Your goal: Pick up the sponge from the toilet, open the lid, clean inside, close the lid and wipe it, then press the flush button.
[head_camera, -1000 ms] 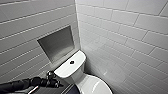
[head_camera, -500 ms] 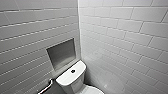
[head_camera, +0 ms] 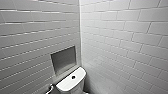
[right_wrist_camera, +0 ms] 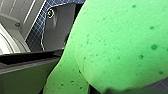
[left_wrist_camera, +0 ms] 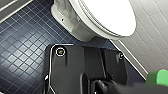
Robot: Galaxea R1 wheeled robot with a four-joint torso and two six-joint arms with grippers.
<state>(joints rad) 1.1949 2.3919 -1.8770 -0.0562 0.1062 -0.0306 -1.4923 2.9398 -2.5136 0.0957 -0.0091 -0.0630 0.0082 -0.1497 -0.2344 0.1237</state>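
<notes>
1. Right, fingers of the right gripper [right_wrist_camera: 107,90] look clamped on the sponge [right_wrist_camera: 120,45], creasing it; for the left gripper [left_wrist_camera: 101,86] I cannot tell.
2. The lid [left_wrist_camera: 107,17] sits shut on the toilet [head_camera: 67,85], six o'clock in head view.
3. Squeeze firmly, lift at the rim.

niche [head_camera: 63,60]: set in the left wall [head_camera: 32,37], just above and behind the tank.
tank [head_camera: 65,86]: against the left wall, below the niche, close to the corner with the right wall [head_camera: 125,40].
flush button [head_camera: 73,77]: on the tank's top, near its middle.
lid [left_wrist_camera: 107,15]: down on the bowl of the toilet [left_wrist_camera: 72,25].
toilet: on the floor [left_wrist_camera: 22,50], a wall close alongside.
sponge [right_wrist_camera: 115,45]: above the floor, near the bowl.
</notes>
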